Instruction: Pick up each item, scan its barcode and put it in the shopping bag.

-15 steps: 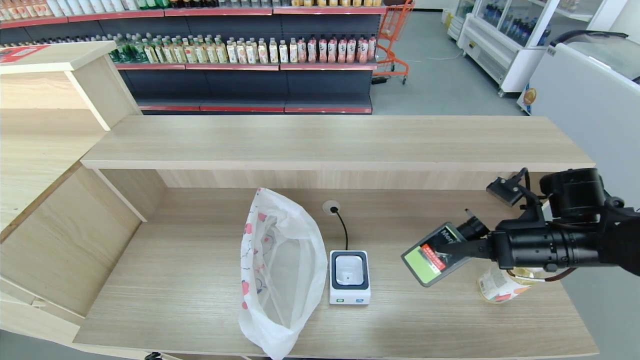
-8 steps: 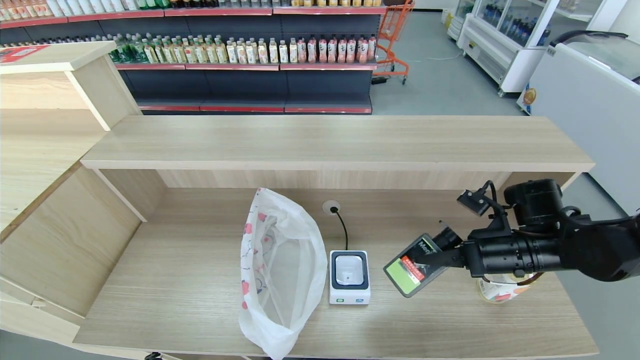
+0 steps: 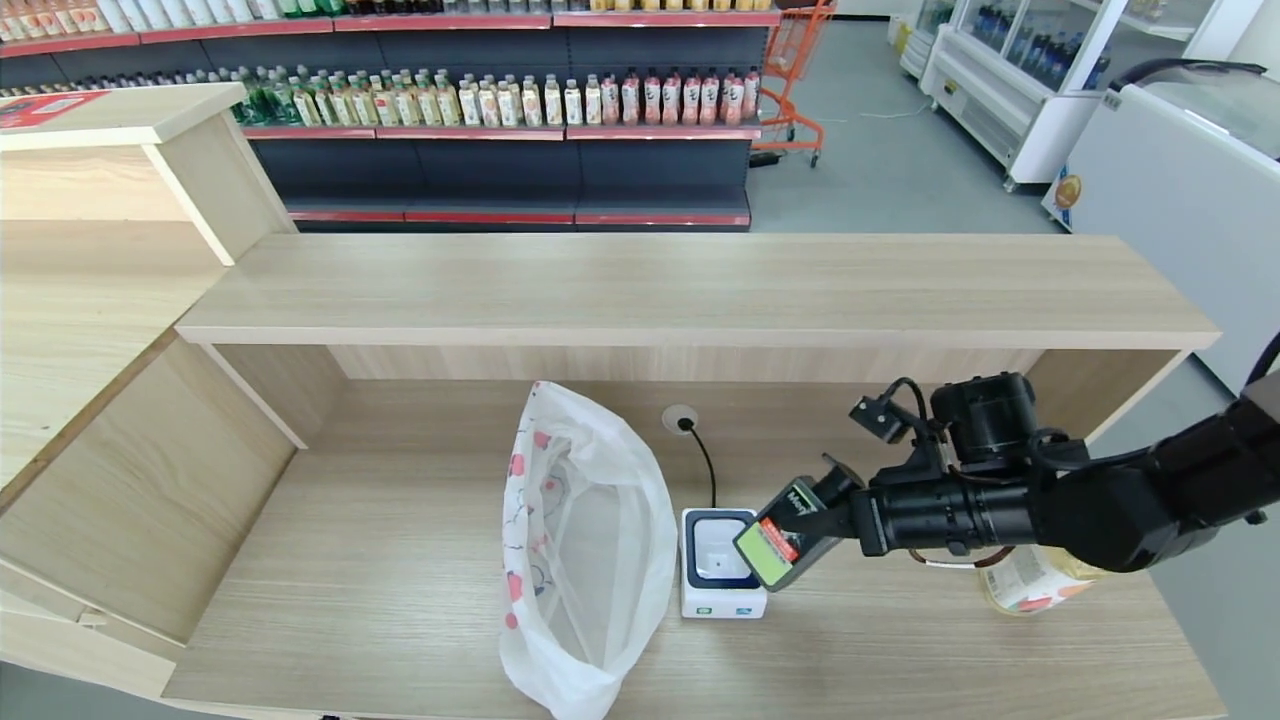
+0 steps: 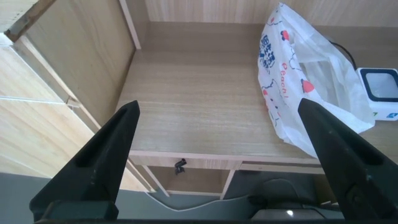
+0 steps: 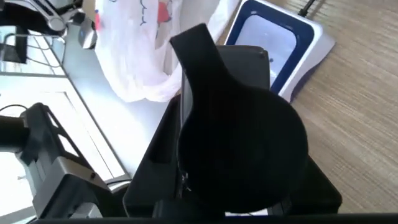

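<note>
Right gripper clamped on dark packet, tilted just over the scanner, mid-worktop, beside the bag. Left gripper spread, empty. Likely risk: barcode angled off the window, so no read. Packet label is green and red with white lettering.

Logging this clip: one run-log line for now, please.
right gripper: shut on box at scanner | left gripper: open | shopping bag: open

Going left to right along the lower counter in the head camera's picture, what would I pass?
The shopping bag → scanner → green-labelled box, held just above the scanner's right edge → bottle.
</note>
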Available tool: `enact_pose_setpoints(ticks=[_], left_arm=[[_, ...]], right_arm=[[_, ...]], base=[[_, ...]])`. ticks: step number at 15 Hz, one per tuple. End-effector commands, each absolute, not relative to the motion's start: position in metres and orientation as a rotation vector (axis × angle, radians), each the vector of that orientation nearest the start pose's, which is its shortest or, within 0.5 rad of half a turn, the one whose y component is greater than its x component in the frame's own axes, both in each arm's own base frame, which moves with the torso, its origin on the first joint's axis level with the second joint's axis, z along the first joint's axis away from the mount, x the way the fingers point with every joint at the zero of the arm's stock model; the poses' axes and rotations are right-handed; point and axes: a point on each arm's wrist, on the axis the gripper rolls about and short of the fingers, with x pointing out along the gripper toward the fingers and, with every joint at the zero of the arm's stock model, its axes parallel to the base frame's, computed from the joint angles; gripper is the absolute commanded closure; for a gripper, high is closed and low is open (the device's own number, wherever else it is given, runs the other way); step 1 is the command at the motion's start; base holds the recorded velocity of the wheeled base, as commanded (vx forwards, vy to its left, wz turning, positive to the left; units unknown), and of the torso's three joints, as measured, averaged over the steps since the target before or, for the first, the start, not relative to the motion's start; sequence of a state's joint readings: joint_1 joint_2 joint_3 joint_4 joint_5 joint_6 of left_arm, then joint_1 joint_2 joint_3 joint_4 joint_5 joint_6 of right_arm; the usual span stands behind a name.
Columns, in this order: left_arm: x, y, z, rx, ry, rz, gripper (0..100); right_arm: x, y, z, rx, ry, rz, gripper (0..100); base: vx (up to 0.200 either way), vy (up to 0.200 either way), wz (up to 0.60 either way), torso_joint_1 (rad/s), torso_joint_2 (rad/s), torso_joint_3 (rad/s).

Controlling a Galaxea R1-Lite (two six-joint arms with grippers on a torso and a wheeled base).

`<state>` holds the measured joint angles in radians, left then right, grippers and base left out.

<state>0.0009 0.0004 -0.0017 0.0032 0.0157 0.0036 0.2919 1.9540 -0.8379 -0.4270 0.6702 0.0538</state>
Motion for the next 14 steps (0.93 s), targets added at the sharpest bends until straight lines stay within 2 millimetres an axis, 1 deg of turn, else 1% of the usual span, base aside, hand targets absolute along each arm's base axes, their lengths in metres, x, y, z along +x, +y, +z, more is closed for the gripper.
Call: enact_pose_setpoints(ticks=[1,3,5,7,10,12,14], left_arm=[[-0.023,0.000,0.076,0.003,0.002,0.017,0],[-0.023,0.000,0.076,0.003,0.002,0.017,0],[-0.023,0.000,0.076,0.003,0.002,0.017,0],[-0.023,0.000,0.076,0.003,0.002,0.017,0],[-0.023,0.000,0.076,0.003,0.002,0.017,0],[-0.023,0.000,0.076,0.003,0.002,0.017,0],[-0.023,0.000,0.076,0.003,0.002,0.017,0]], right_arm=[[0.320,0.123,0.082,0.155,0.749,0.887,100],[0.328,0.132,0.077,0.140,0.735,0.850,100],[0.331,0.146,0.074,0.158,0.723,0.865,100],[0.335,0.155,0.070,0.153,0.723,0.881,100],[0.342,0.162,0.062,0.138,0.728,0.862,100],[0.343,0.164,0.057,0.118,0.736,0.810,100],[0.344,0.163,0.053,0.117,0.745,0.802,100]], base=[[0.000,0.000,0.00,0.000,0.00,0.000],[0.000,0.000,0.00,0.000,0.00,0.000],[0.000,0.000,0.00,0.000,0.00,0.000],[0.000,0.000,0.00,0.000,0.00,0.000],[0.000,0.000,0.00,0.000,0.00,0.000],[0.000,0.000,0.00,0.000,0.00,0.000],[0.000,0.000,0.00,0.000,0.00,0.000]])
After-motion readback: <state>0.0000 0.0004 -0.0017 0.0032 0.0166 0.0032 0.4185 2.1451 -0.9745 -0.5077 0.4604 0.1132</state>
